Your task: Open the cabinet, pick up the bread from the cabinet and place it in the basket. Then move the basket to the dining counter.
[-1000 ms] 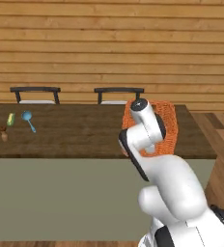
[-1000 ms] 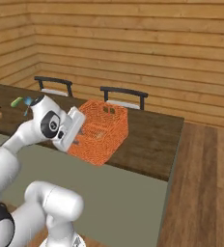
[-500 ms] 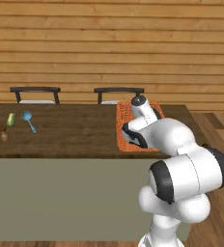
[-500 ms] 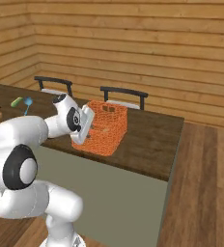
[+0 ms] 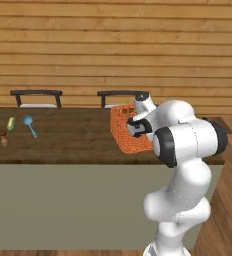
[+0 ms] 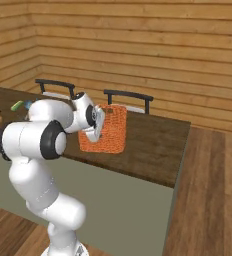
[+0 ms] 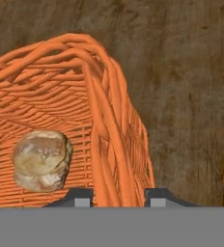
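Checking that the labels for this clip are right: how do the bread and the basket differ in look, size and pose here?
The bread is a small, rounded, pale tan lump with a smooth mottled crust; the basket is far larger, bright orange, woven from strands, with straight flared walls. The bread lies loose inside on the basket's floor, while the basket is tilted over the dining counter, its wall between the jaws of the gripper. Both are over that counter.
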You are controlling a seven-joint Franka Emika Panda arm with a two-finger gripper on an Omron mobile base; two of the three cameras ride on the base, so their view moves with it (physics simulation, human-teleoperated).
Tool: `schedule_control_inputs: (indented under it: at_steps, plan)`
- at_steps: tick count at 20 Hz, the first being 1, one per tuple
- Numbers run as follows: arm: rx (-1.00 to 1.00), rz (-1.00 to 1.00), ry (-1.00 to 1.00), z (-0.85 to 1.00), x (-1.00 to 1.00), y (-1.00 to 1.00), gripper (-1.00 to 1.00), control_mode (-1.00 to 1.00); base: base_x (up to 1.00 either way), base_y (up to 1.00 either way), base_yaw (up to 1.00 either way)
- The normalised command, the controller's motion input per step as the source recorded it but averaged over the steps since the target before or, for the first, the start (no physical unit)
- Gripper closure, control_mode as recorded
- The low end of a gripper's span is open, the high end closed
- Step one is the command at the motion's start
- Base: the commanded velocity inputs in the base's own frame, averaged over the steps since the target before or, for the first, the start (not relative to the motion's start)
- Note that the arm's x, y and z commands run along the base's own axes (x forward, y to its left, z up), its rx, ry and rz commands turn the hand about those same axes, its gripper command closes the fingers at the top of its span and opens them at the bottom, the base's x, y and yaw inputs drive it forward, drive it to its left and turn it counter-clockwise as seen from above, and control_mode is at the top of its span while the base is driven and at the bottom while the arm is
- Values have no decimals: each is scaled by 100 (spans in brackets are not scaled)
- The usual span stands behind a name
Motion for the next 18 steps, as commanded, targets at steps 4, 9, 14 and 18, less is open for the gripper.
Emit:
schedule_control_inputs:
  at_steps: [4,9,14,18]
  plan:
    - [0,1,7,-51,66,0,100,-100,0,0,0]
    - [0,0,11,-65,52,3,-100,-100,0,0,0]
    - [0,0,1,-3,9,1,-100,-100,0,0,0]
    - [0,0,0,24,-21,0,-100,-100,0,0,0]
